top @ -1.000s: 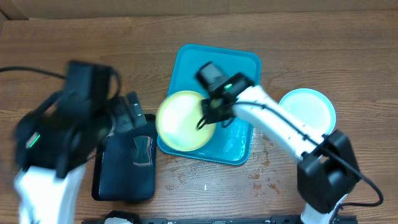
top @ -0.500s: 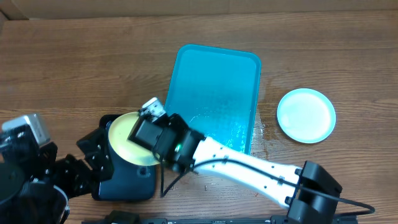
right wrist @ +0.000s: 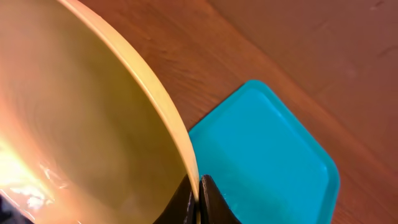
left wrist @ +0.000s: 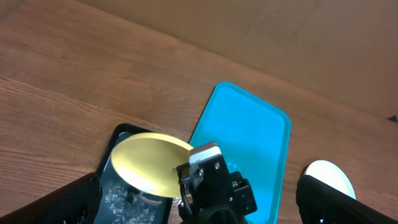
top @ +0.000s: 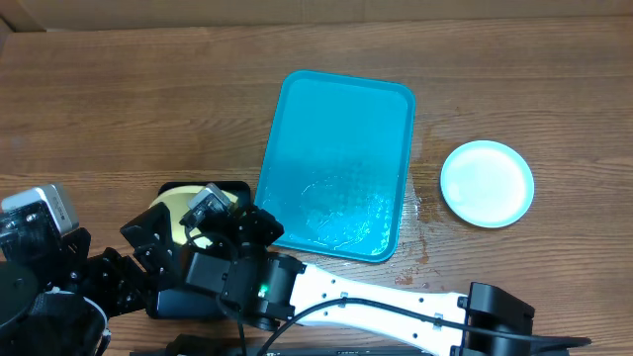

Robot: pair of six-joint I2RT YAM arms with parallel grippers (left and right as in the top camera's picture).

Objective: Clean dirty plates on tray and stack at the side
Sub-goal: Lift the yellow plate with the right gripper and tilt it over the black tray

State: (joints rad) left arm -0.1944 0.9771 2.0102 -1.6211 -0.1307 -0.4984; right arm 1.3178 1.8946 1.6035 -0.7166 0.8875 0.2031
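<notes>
My right gripper (right wrist: 198, 186) is shut on the rim of a yellow-green plate (right wrist: 81, 124) and holds it tilted above the black tray (left wrist: 115, 140). From overhead, the plate (top: 174, 223) shows partly behind the right wrist (top: 229, 259). The turquoise tray (top: 336, 129) holds no plates and has a wet sheen at its near end. The light blue plate (top: 487, 183) lies flat on the table right of the tray. My left gripper (left wrist: 199, 202) is open wide and empty, high at the front left, facing the held plate (left wrist: 149, 165). No second yellow-green plate is in view.
The black tray (top: 235, 188) sits left of the turquoise tray, with droplets on its floor (left wrist: 118, 193). My right arm (top: 376, 297) stretches across the front of the table. Bare wood lies behind and left of the trays.
My right gripper carried the yellow-green plate off the turquoise tray, left and toward the front, over the black tray. My left arm moved up and back to the front left corner.
</notes>
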